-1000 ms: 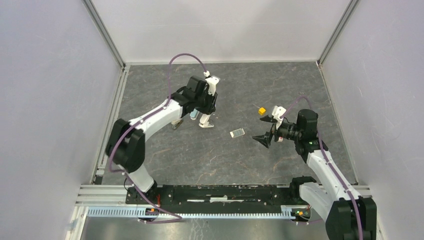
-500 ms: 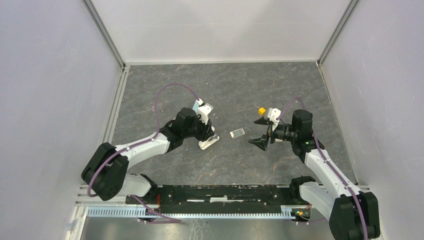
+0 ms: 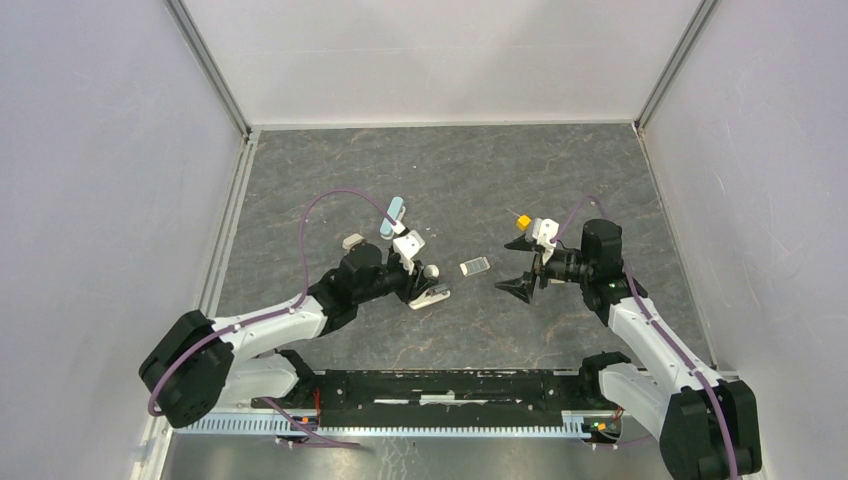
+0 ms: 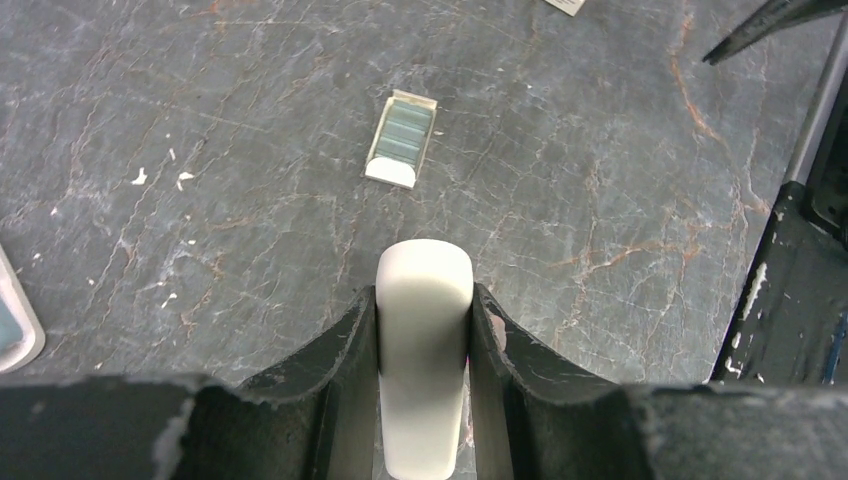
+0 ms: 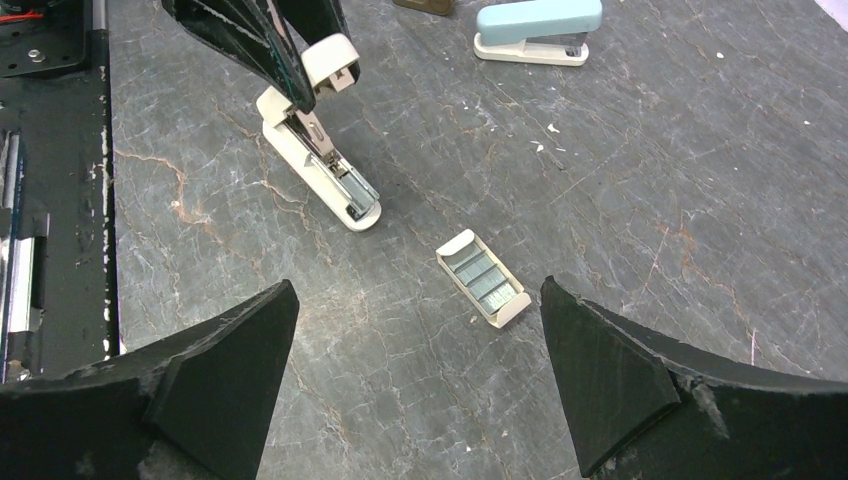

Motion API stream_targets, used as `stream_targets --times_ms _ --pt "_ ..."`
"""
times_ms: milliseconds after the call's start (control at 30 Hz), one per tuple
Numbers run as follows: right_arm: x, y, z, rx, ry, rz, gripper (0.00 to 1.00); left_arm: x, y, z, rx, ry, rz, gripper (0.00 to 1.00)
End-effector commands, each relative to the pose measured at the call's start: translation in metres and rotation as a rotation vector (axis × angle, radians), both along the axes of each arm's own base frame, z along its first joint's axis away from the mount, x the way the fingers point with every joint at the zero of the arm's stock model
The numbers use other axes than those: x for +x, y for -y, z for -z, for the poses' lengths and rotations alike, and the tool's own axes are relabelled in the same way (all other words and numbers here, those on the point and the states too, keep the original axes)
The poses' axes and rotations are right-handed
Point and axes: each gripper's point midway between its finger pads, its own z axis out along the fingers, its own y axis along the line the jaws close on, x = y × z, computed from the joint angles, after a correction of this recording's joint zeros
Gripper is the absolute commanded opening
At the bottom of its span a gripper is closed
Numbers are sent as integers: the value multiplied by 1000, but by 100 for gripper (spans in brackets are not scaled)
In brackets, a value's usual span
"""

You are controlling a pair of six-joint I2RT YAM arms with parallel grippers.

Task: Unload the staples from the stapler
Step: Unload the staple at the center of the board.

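A robotics lab test cell: plain pale panel walls [image 3: 440,60] and silvery aluminium frame posts [image 3: 208,65] enclose a dark grey marble-patterned table [image 3: 330,170].

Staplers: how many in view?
2. White stapler, opened, in the jaws of the left gripper; teal stapler lies closed beyond it, untouched. None appears hidden.

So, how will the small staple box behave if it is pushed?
The box lies flat and low, so it would probably slide rather than tip. It looks small and thin-walled, so likely light. Strips show inside; they might spill if tilted.
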Motion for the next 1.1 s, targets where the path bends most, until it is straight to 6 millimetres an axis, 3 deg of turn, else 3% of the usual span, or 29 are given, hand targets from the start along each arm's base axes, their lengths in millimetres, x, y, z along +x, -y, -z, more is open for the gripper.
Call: stream_targets --times_ms 0,433,667,833,1067 --pt "-5 -4 -4 12 39 -47 98 -5 14 -30 -45 154 83 2" --pt "-8 -6 -5 10 64 -63 98 -26 24 -40 -68 188 150 2" --pt "-28 -25 3 1 102 -198 98 -36 30 -39 -83 188 188 2" --pt "-40 -42 2 -95 252 -364 98 -44 31 -35 -95 248 251 2" --pt "-49 -61 44 -210 273 -480 98 -53 28 -35 -97 296 301 2"
